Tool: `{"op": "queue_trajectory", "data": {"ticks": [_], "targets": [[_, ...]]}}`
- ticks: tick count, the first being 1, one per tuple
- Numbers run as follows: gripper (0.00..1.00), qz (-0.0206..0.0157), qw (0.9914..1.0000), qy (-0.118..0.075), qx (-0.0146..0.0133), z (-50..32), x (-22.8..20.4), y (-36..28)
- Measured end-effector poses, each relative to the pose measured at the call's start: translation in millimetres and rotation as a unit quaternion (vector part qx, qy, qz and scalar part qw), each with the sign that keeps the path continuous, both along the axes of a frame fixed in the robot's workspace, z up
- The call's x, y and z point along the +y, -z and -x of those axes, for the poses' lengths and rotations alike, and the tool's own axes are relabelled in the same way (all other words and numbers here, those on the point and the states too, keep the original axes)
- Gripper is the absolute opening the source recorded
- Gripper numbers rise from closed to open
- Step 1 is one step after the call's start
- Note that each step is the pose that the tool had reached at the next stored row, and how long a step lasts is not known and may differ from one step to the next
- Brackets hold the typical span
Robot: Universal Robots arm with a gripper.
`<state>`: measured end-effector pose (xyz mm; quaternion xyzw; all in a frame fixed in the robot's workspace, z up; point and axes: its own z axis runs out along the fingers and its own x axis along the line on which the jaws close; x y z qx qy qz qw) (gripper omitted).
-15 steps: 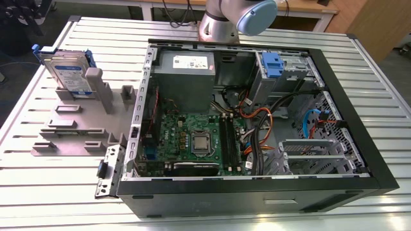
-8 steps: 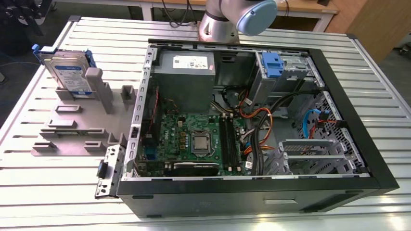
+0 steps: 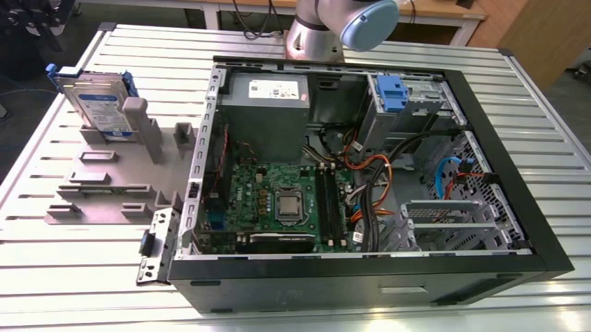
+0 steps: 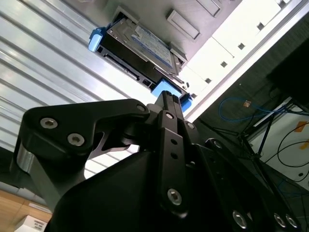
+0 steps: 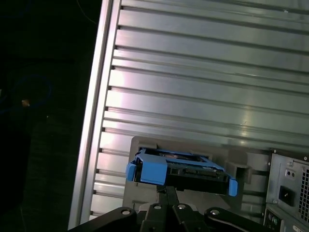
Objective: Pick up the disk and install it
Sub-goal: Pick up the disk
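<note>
Exterior view: disk [image 3: 97, 104] upright in grey stand [image 3: 102, 188]. First wrist view: pincer [image 5: 167, 192] together, clear of disk.

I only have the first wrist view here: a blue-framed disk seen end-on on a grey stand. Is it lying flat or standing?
Observer: In the exterior view the disk stands on edge, slightly tilted, in the grey stand.
Reviewer: Where's the computer?
Observer: The computer case lies at the exterior view's right of the stand, side open, motherboard showing.
Reviewer: Is the disk gripped?
Observer: No; it sits alone in the stand, and the arm rises beyond the case's far edge.
</note>
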<state>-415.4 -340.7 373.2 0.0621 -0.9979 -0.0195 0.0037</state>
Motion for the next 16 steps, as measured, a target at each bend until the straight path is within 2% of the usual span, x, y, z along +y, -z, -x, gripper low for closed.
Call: {"op": "queue_trajectory", "data": {"ticks": [16], "targets": [[0.11, 0.0, 0.99982, -0.019, 0.0, 0.0, 0.0, 0.0]]}}
